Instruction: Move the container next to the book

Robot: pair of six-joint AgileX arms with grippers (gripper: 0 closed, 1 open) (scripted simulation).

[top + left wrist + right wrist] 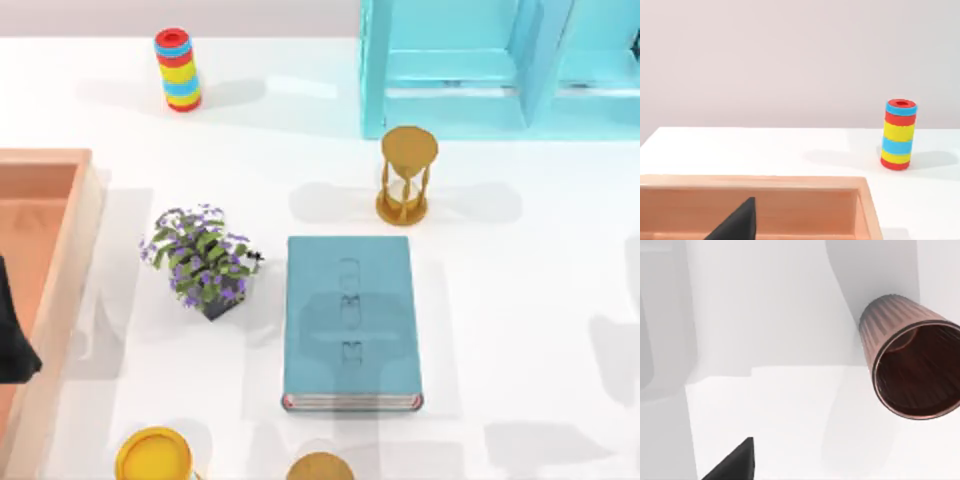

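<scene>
The book (350,322), a thick teal-blue hardcover with white page edges, lies flat in the middle of the table. In the right wrist view the container (912,365), a small ribbed brownish-pink cup with a dark maroon inside, stands on the white table. It is a short way off from a dark part of my right gripper (735,465), which is not touching it. My left gripper (12,335) hangs over the wooden tray (60,300) at the table's left edge, and a dark part of the left gripper (737,222) shows above the tray's inside.
A potted purple-flowered plant (205,260) stands just left of the book and a golden hourglass (407,175) behind it. A striped ring cylinder (178,68) is at the back left and a turquoise shelf unit (500,65) at the back right. A yellow jar (153,455) and a tan round top (320,467) sit at the front edge.
</scene>
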